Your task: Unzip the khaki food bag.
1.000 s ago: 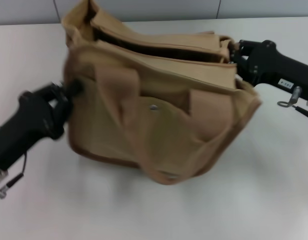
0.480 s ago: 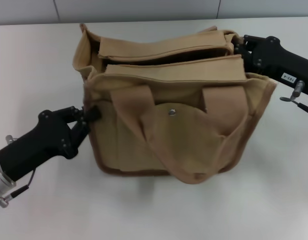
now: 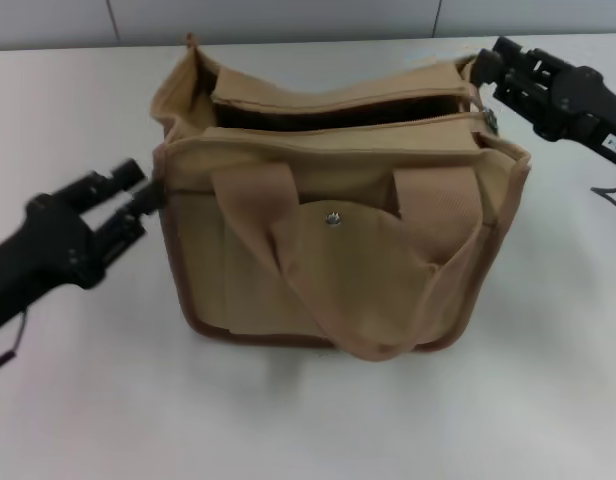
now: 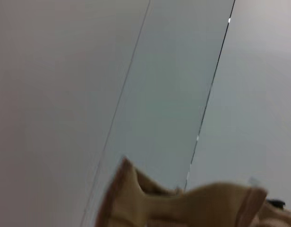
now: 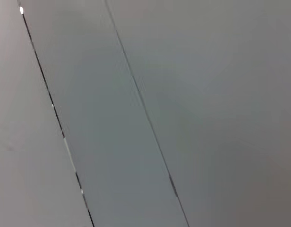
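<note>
The khaki food bag [image 3: 338, 250] stands upright mid-table in the head view, a loop handle hanging over the front pocket with the silver snap [image 3: 333, 217]. Its top zipper is parted, showing a dark gap [image 3: 338, 112], and a metal pull [image 3: 486, 120] lies at the right end. My left gripper [image 3: 143, 187] is open and empty, just off the bag's left side. My right gripper [image 3: 485, 65] is at the bag's far right top corner. The bag's upper edge also shows in the left wrist view [image 4: 183, 208].
The white table [image 3: 288, 420] runs all around the bag, with a grey panelled wall [image 3: 288, 15] behind it. The right wrist view shows only grey wall panels [image 5: 136, 118].
My left gripper has let go of the bag's left side and drawn back to the left. My right gripper has moved back and to the right. The bag has settled upright.
</note>
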Controlling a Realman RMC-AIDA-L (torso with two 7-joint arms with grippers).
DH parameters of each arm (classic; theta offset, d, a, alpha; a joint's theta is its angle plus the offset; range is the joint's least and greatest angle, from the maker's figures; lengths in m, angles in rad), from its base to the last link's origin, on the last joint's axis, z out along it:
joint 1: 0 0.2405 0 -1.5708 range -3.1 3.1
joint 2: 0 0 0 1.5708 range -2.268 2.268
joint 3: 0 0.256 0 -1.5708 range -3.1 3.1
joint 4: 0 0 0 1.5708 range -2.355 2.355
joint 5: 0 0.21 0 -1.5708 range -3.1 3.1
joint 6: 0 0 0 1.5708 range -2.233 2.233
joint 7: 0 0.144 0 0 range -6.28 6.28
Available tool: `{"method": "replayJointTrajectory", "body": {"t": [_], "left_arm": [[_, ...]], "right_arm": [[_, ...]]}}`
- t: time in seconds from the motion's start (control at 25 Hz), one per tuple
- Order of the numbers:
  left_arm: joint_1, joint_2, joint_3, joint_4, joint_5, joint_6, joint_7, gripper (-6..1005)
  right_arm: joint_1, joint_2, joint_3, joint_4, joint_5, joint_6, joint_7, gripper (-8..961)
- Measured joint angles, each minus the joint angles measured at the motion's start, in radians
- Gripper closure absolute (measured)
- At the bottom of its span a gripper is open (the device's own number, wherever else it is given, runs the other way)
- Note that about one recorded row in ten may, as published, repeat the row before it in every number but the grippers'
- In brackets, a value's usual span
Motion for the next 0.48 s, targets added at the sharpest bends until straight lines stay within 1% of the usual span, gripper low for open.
{"method": "replayJointTrajectory", "body": {"t": [0.2,0.28,0.36,0.4,0.44,0.48], "left_arm": [[0.004,0.032,-0.056,0.006,0.001,0.088,0.0,588],[0.005,0.052,-0.062,0.014,0.006,0.135,-0.002,512],[0.009,0.086,-0.047,0.046,0.035,0.182,-0.017,435],[0.011,0.107,-0.034,0.076,0.074,0.202,-0.032,393],[0.012,0.124,-0.023,0.108,0.115,0.211,-0.048,350],[0.013,0.139,-0.016,0.136,0.165,0.218,-0.063,308]], "right_arm": [[-0.036,-0.002,0.009,-0.02,0.048,-0.087,-0.003,586],[-0.055,-0.005,0.013,-0.047,0.055,-0.155,-0.005,510],[-0.077,-0.01,0.009,-0.087,0.043,-0.248,-0.007,434],[-0.085,-0.012,0.0,-0.114,0.024,-0.294,-0.008,337],[-0.099,-0.014,-0.03,-0.171,-0.056,-0.389,-0.025,240],[-0.099,-0.014,-0.03,-0.171,-0.056,-0.389,-0.025,234]]}}
